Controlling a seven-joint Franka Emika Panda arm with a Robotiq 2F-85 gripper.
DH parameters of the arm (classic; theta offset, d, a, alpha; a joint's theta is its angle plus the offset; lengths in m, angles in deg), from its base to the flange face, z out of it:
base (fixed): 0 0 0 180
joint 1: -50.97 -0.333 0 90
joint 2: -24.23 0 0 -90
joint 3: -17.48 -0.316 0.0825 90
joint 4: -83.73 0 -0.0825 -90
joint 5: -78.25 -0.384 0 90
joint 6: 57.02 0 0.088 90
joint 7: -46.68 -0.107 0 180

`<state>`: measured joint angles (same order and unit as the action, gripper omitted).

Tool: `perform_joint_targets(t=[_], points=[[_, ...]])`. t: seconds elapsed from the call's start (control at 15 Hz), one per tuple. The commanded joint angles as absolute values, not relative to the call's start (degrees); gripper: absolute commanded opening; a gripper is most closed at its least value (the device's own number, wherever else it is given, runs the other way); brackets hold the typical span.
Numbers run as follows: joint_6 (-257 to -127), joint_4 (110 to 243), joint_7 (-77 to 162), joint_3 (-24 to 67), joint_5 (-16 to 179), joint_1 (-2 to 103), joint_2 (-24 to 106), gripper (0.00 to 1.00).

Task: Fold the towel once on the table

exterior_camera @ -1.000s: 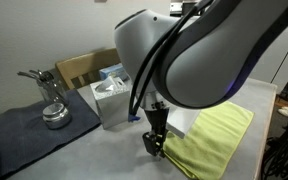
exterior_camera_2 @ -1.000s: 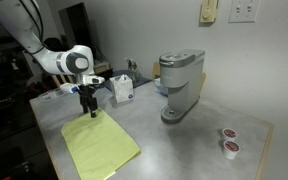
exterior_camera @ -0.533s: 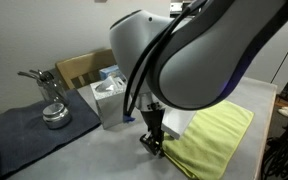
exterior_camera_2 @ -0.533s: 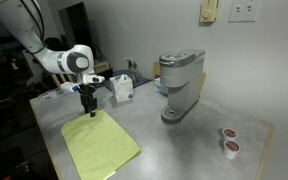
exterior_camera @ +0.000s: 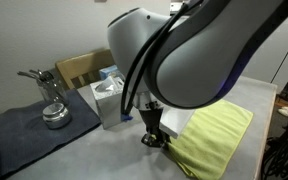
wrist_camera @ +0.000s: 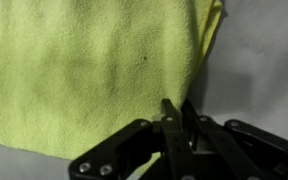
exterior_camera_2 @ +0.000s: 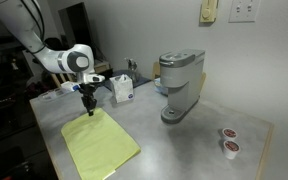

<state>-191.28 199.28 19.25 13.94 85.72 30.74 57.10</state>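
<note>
The yellow-green towel (exterior_camera: 216, 134) (exterior_camera_2: 100, 146) lies flat on the light-grey table (exterior_camera: 84, 158) (exterior_camera_2: 184, 145). My gripper (exterior_camera: 154, 141) (exterior_camera_2: 91, 114) points straight down at the towel's corner nearest the tissue box. In the wrist view the towel (wrist_camera: 84, 70) fills the left and middle of the picture. Its edge runs down into my gripper (wrist_camera: 180, 106), whose jaws stand almost together, pinching that edge. Bare table (wrist_camera: 259, 60) shows to the right.
A tissue box (exterior_camera: 109, 95) (exterior_camera_2: 123, 90) stands close behind the gripper. A dark grey-blue mat (exterior_camera: 19, 128) carries a metal pot (exterior_camera: 53, 113), with a wooden chair (exterior_camera: 79, 68) behind. A coffee machine (exterior_camera_2: 179, 85) and two pods (exterior_camera_2: 228, 133) (exterior_camera_2: 230, 149) sit farther off.
The jaws have closed from wide open to nearly together on the towel's corner. The arm has shifted only slightly; the towel lies as before.
</note>
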Motion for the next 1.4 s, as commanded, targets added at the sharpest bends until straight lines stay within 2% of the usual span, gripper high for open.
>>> perform_joint_targets(t=[0.0, 0.6, 1.33], points=[[-189.9, 198.2, 19.7, 14.3, 85.3, 30.7, 57.6, 0.0], [-185.3, 200.8, 22.3, 13.7, 85.0, 32.0, 51.7, 0.01], [-182.9, 204.3, 55.1, 7.9, 71.8, 44.0, 46.2, 0.01]])
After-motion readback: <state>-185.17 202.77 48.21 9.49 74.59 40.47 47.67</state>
